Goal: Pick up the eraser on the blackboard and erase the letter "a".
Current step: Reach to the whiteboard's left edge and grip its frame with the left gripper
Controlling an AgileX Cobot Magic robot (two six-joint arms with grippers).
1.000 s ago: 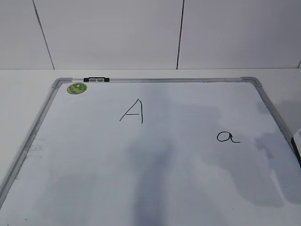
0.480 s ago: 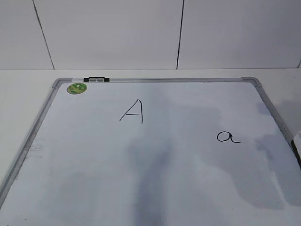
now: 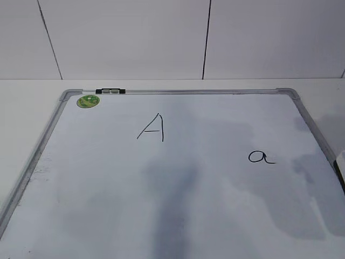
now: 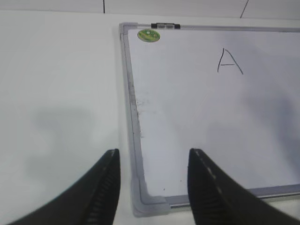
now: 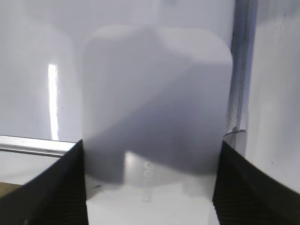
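Observation:
The blackboard (image 3: pixel 102 183) lies flat on the white table. The letter "a" (image 3: pixel 260 157) is on its right side. The eraser (image 5: pixel 157 93) is a white rounded block that fills the right wrist view, held above the board's corner by the grey frame (image 5: pixel 241 70). My right gripper (image 5: pixel 150 154) has a black finger pressed against each side of it, so it is shut on the eraser. In the exterior view only a small pale and dark sliver (image 3: pixel 340 162) shows at the right edge. My left gripper (image 4: pixel 153 157) is open and empty above the board's near left corner (image 4: pixel 150 204).
A larger capital "A" (image 3: pixel 152 128) is written left of the middle. A green sticker (image 3: pixel 88 101) and a black-and-white clip (image 3: pixel 110 91) sit at the far left of the frame. A white panelled wall stands behind the table.
The sliver at the right edge of the exterior view has shifted slightly and looks paler. The shadows on the board's right have moved a little. The letters are unchanged.

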